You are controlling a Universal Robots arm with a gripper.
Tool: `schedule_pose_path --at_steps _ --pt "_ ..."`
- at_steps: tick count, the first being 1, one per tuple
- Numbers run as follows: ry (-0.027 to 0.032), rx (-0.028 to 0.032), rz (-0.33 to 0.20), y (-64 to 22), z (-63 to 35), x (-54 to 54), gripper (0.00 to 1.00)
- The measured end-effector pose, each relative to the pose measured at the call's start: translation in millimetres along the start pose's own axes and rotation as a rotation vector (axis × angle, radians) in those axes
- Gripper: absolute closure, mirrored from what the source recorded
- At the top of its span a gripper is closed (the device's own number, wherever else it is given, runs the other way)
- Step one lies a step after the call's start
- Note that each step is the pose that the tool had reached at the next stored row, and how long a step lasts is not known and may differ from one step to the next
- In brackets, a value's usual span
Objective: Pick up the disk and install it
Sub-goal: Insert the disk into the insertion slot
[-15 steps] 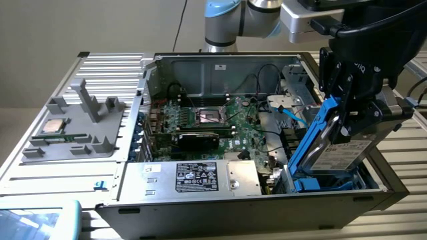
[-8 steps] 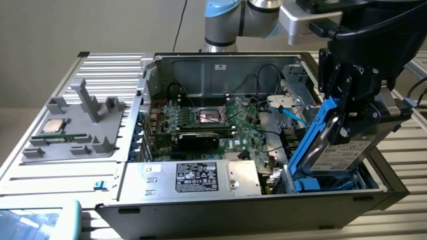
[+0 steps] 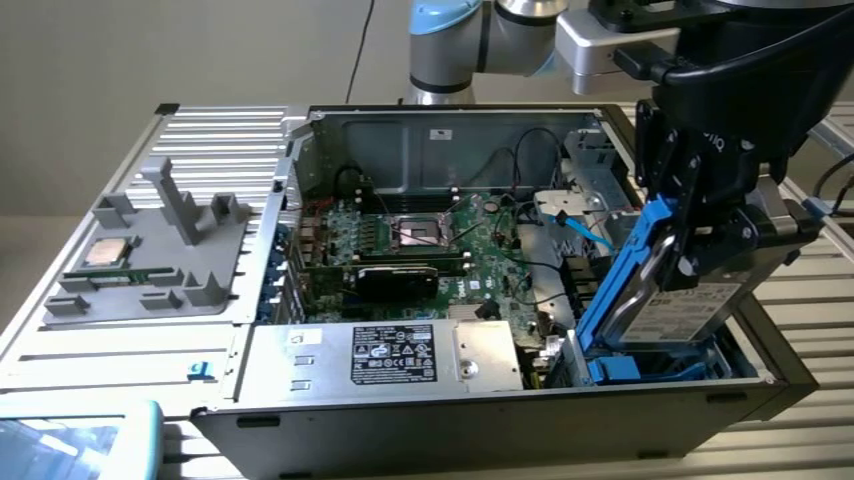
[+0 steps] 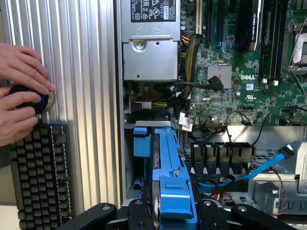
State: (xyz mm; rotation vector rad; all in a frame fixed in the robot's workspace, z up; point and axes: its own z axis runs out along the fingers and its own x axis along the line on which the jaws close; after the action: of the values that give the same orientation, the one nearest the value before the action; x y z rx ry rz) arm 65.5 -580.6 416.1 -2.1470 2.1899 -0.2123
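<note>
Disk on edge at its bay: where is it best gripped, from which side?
The disk by its upper edge, from above, jaws across the thin blue carrier frame. It stands on edge, tilted, lower end down in the case, leaving only the top free. The gripper grips there.

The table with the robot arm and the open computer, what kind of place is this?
Probably a robotics lab bench for computer assembly. An open computer case lies on a ribbed metal table, the claw grips the disk over it, and a grey tray of parts sits beside it.
</note>
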Motion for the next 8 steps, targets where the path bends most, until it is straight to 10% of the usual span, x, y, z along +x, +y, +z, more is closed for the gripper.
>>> schedule_pose_path --at_steps 8 --pt "0.0000 0.0098 0.000 1.9 -0.3 -1.4 0.63"
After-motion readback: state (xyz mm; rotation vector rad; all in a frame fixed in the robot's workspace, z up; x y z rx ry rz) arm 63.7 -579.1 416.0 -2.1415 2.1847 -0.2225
